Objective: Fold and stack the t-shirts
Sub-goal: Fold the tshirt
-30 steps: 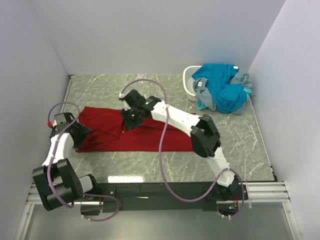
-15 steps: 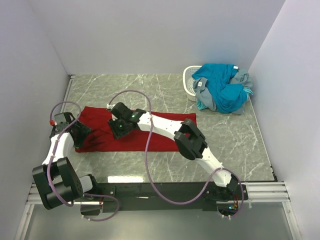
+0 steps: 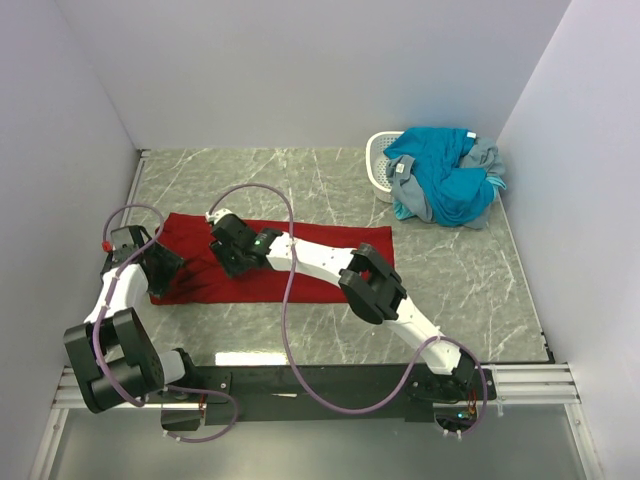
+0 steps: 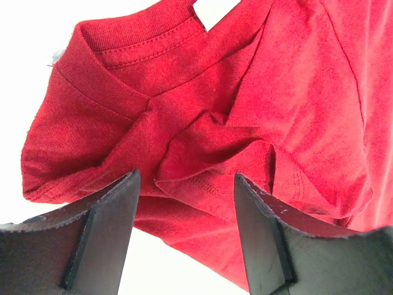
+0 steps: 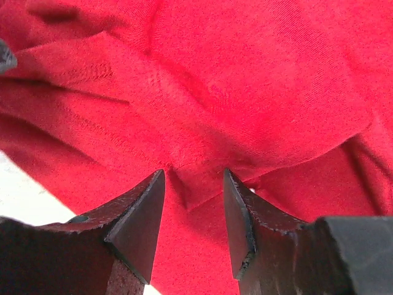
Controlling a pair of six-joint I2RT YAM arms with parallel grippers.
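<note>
Folding the dark red t-shirt (image 3: 190, 230) on the tabletop (image 3: 460, 290): left pincer (image 4: 185, 184) and right pincer (image 5: 193, 184) hung open, empty, over bunched cloth; next, each should pinch a fold.

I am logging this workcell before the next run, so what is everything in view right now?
red t-shirt: one, dark red, spread across the left and middle of the table, partly folded.
heaped shirts: number unclear, teal-blue and grey, piled at the far right on top of the basket.
basket: one, white with holes, far right corner, mostly covered.
table: one, grey marble pattern.
walls: white, on three sides.
cables: two, purple, one looped along each arm.
left fingers: two, black, apart, over the red t-shirt's collar end.
right fingers: two, black, apart, astride a ridge of the red t-shirt.
</note>
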